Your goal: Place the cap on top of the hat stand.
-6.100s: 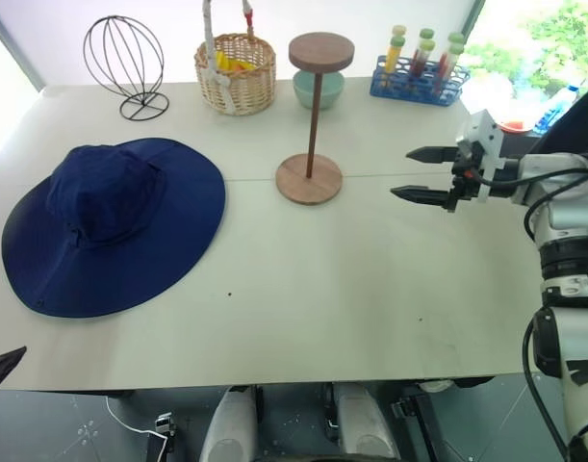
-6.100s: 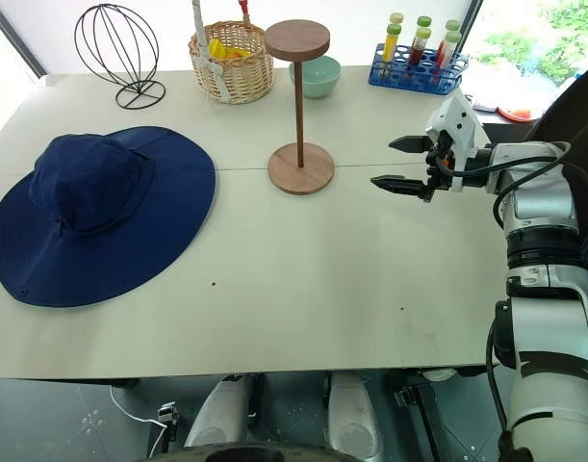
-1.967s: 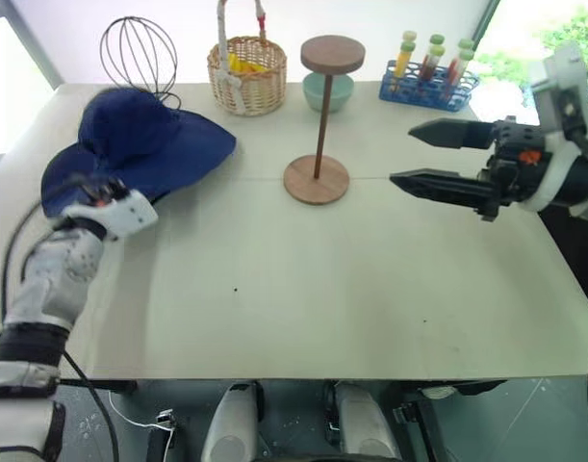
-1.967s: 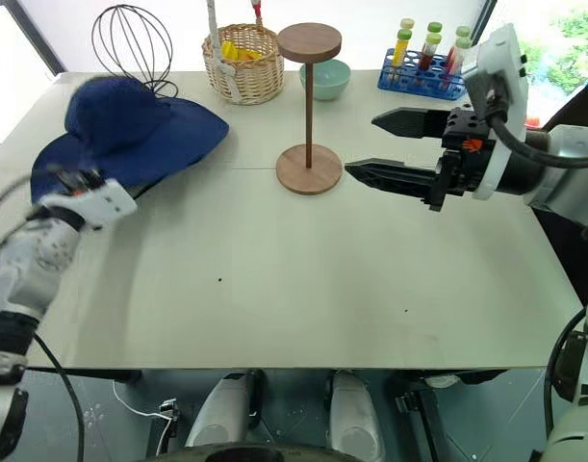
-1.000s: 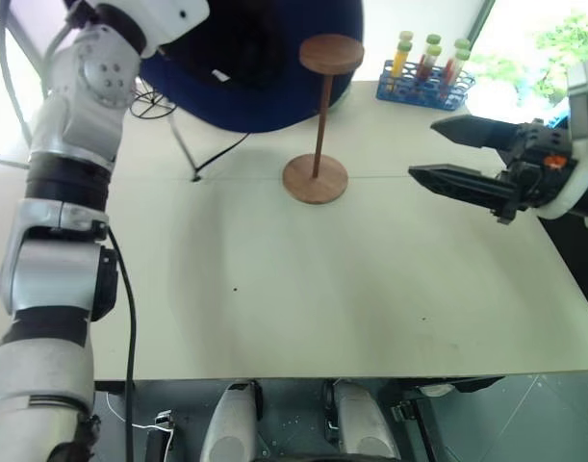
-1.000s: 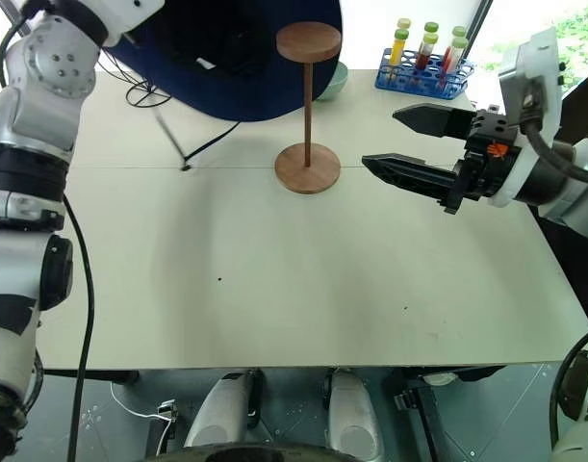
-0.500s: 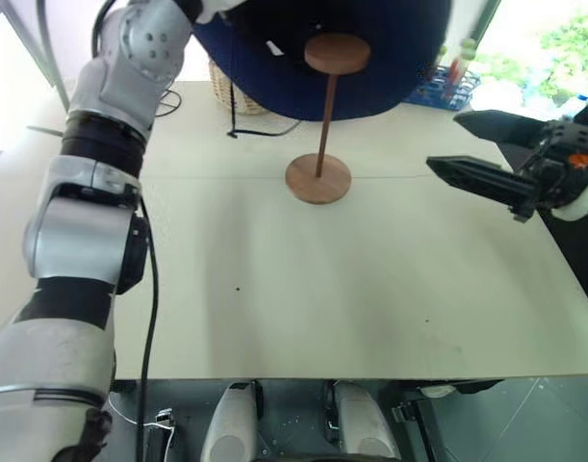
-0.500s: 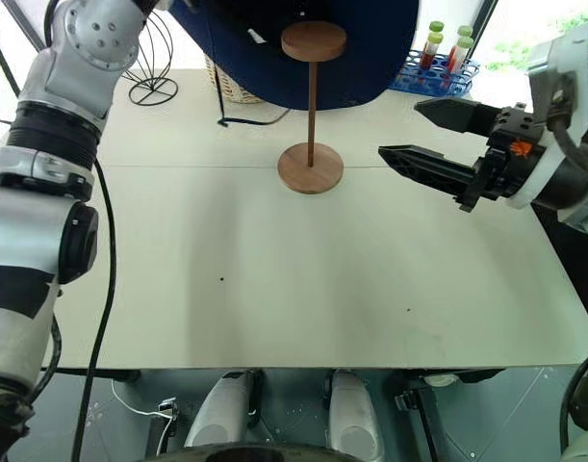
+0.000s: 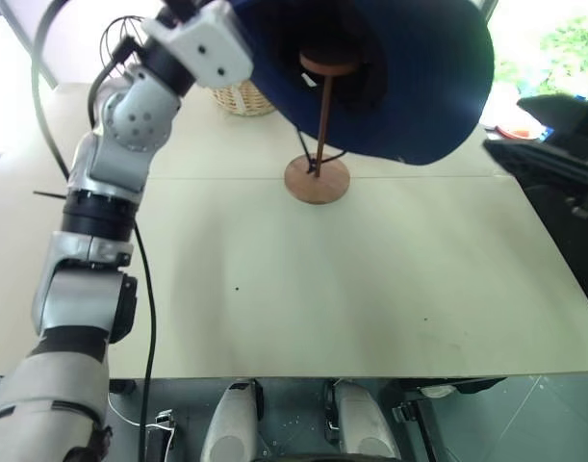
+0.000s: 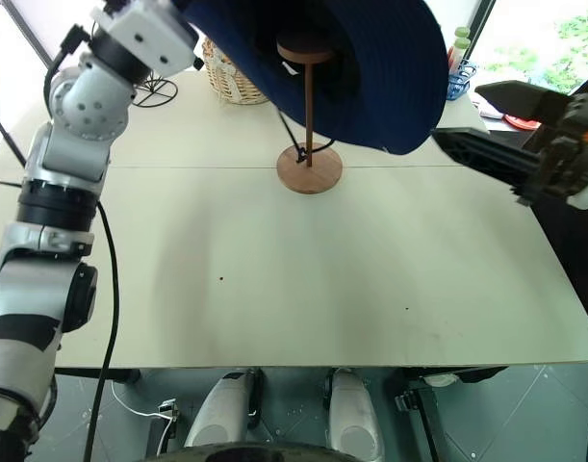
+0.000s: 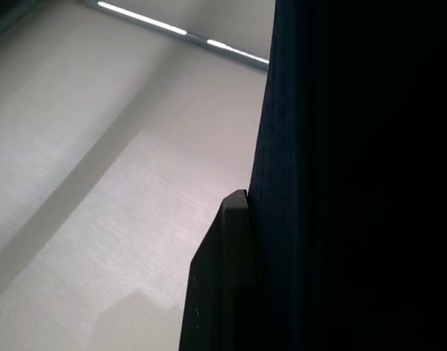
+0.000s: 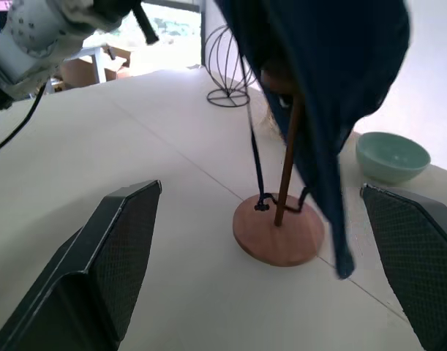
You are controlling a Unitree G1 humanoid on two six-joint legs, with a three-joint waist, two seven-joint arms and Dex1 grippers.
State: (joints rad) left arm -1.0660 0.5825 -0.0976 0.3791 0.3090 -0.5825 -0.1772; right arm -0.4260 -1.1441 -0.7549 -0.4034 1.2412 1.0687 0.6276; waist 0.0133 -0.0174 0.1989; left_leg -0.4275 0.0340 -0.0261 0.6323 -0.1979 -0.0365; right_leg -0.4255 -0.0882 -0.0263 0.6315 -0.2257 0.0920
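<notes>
The navy cap (image 9: 409,77) hangs tilted over the hat stand, its underside facing me. The stand's round disc top (image 9: 327,62) shows inside the crown; I cannot tell whether they touch. The thin rod runs down to the round wooden base (image 9: 317,180), where the cap's chin cord (image 12: 254,168) dangles. My left gripper (image 11: 258,281) is shut on the brim, one black finger (image 11: 219,292) pressed against the fabric. My right gripper (image 10: 493,125) stands open and holds nothing at the table's right side, level with the stand.
A wicker basket (image 9: 241,96) and a black wire globe stand (image 12: 227,62) sit at the back left behind my left arm. A teal bowl (image 12: 391,157) and a blue rack of tubes (image 10: 457,58) stand at the back right. The near half of the table is bare.
My left arm has swung the cap to the right and lifted it over the stand's disc. The right gripper has drawn back to the right, still open.
</notes>
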